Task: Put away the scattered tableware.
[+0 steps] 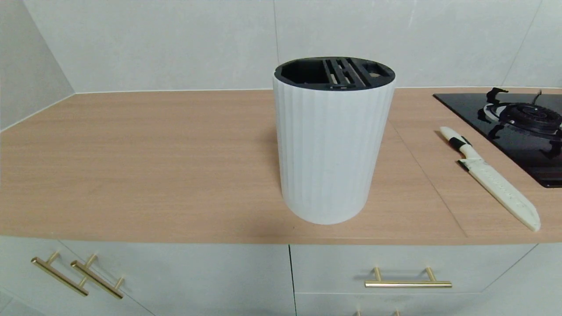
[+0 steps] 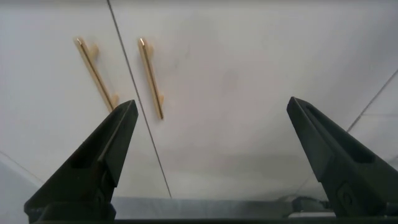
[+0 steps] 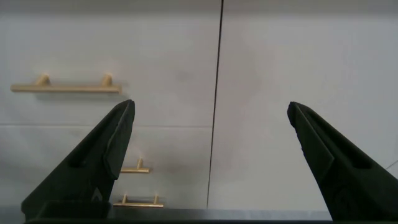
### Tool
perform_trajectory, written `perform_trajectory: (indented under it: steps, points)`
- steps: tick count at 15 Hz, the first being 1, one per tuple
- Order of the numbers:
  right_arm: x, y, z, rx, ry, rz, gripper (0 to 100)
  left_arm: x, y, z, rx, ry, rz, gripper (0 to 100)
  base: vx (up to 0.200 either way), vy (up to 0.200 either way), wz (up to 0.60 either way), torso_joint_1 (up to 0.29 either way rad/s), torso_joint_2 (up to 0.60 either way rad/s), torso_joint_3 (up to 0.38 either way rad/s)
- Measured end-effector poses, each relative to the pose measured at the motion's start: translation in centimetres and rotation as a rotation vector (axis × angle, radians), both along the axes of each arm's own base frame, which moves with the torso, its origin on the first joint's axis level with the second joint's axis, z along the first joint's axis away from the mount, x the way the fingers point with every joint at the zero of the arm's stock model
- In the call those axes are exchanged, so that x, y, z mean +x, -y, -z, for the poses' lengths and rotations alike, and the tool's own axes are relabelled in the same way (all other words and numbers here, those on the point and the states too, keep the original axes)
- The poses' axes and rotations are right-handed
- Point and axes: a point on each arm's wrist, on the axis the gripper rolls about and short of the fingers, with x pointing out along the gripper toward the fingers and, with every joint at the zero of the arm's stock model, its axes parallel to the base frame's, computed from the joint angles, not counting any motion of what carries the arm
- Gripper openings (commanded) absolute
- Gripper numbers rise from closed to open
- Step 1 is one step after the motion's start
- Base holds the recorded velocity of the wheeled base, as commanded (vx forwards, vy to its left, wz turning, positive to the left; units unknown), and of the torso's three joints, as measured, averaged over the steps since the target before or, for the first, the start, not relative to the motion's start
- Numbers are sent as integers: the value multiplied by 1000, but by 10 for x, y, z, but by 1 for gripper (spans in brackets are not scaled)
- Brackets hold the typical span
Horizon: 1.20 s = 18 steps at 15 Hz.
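Observation:
A cream-coloured knife with a black band on its handle lies flat on the wooden counter at the right, blade toward the front edge. A tall white ribbed holder with a black slotted top stands in the middle of the counter. My left gripper is open, low down and facing white cabinet doors with nothing between its fingers. My right gripper is open too, facing the cabinet fronts with nothing between its fingers.
A black gas hob with a burner sits at the far right, just beyond the knife. White cabinet doors and drawers with brass handles run under the counter. A tiled wall closes the back and left.

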Motion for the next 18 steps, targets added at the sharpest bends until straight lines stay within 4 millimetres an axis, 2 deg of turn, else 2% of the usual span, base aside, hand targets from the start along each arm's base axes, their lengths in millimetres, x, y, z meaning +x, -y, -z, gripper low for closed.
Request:
perform_trajectory:
  steps: [18]
  points:
    - [0, 0, 0, 0, 0, 0, 100, 0, 0, 0, 0, 0, 0, 100, 0, 0, 0, 260, -526, -276]
